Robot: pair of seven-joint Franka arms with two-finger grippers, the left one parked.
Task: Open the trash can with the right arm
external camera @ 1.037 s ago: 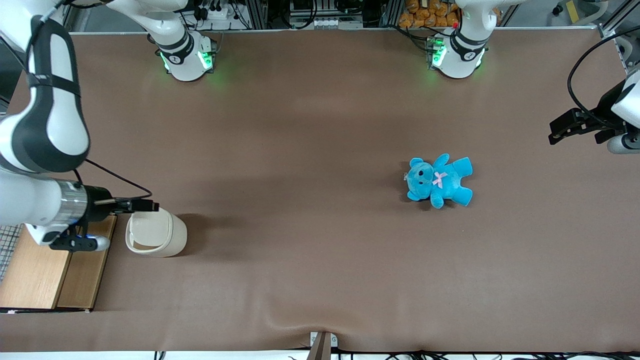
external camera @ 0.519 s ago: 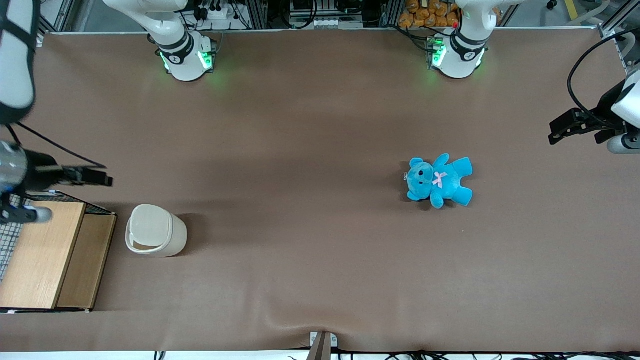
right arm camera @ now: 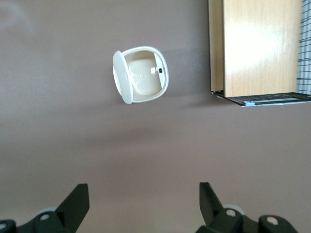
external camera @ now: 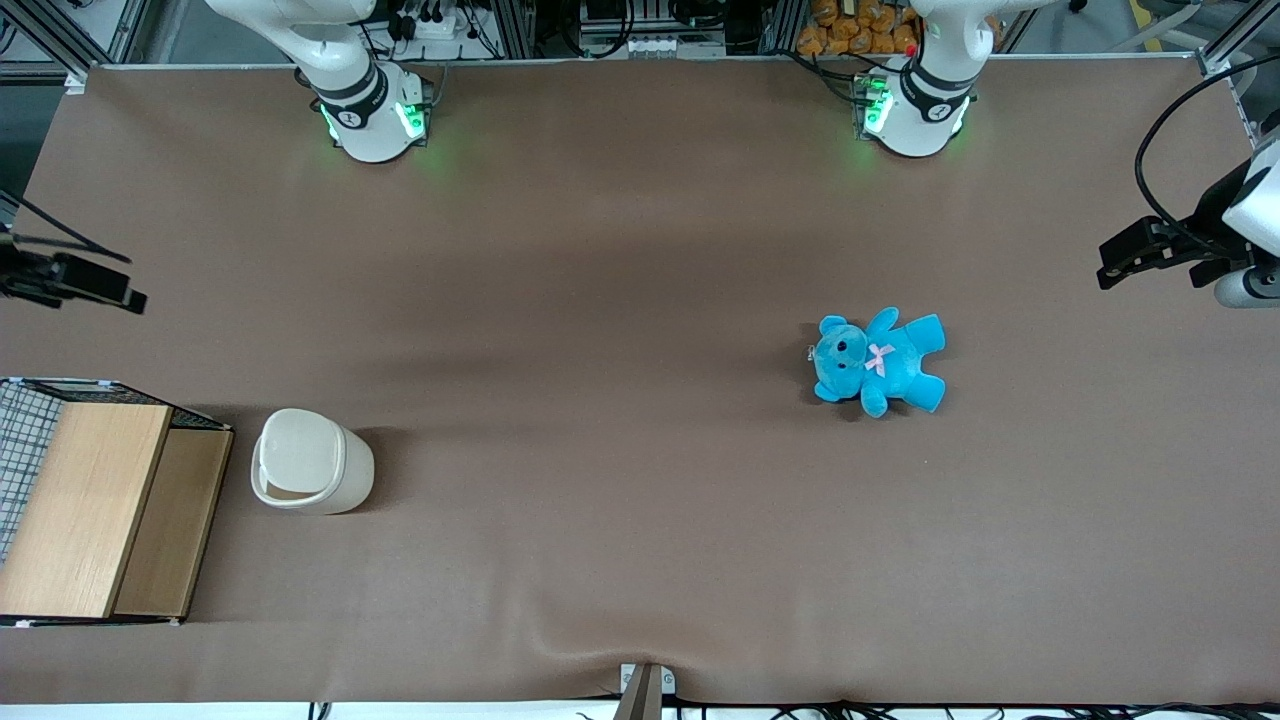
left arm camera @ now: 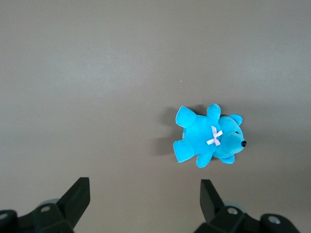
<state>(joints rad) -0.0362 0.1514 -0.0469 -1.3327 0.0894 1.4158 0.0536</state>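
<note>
The trash can (external camera: 310, 462) is a small cream-white bin standing on the brown table beside a wooden box. In the right wrist view the trash can (right arm camera: 141, 75) has its lid swung up on edge at one side, and its pale inside shows. My right arm's gripper (external camera: 125, 295) hangs well apart from the can, farther from the front camera and at the working arm's edge of the table. That gripper (right arm camera: 143, 194) is open, its two black fingers wide apart with only bare table between them.
A wooden box (external camera: 90, 510) with a wire grid (external camera: 20, 430) at its edge stands beside the can. A blue teddy (external camera: 878, 362) lies toward the parked arm's end of the table. Two arm bases (external camera: 370, 110) stand along the table's back edge.
The right arm has drawn away from the trash can's top, rising and moving farther from the front camera until only the gripper shows. The can has not moved.
</note>
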